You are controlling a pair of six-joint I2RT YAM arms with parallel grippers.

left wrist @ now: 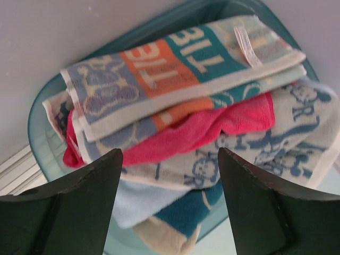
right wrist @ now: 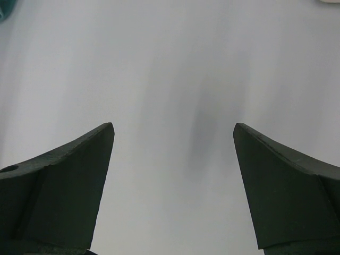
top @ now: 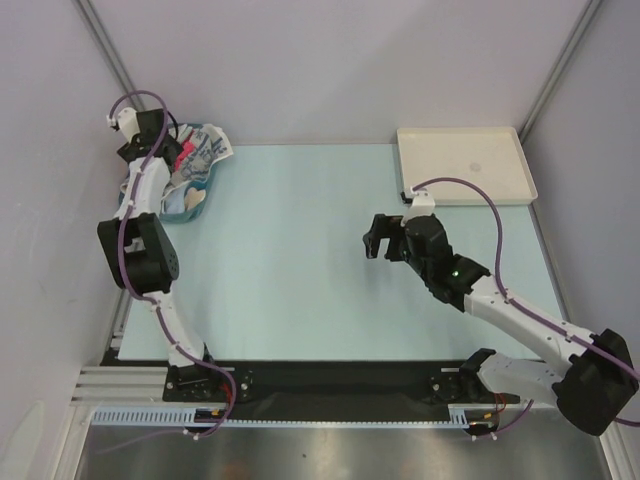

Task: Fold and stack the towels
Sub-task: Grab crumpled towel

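Soft folded towels are sitting heaped in a rounded teal plastic bin [left wrist: 40,114] at the far left of the table, just ahead of the left gripper [left wrist: 170,159].

The left gripper's dark wedge-shaped fingers [left wrist: 79,196] are standing wide apart, gripping nothing, with the heap lying just beyond their tips. A looped terry towel blocked in teal, orange and white with big letters [left wrist: 202,58] is lying on top, showing a white label. Under it a fuzzy red-pink towel [left wrist: 212,130] is bulging out, then a blue-and-white patterned towel [left wrist: 276,151], with a pale blue towel [left wrist: 138,199] lower down. The right gripper [right wrist: 172,127] is hovering, jaws parted and empty, over the smooth pale blue-green table [top: 300,290], well apart from the towels. A shallow white rectangular tray [top: 465,165] is resting at the far right corner.
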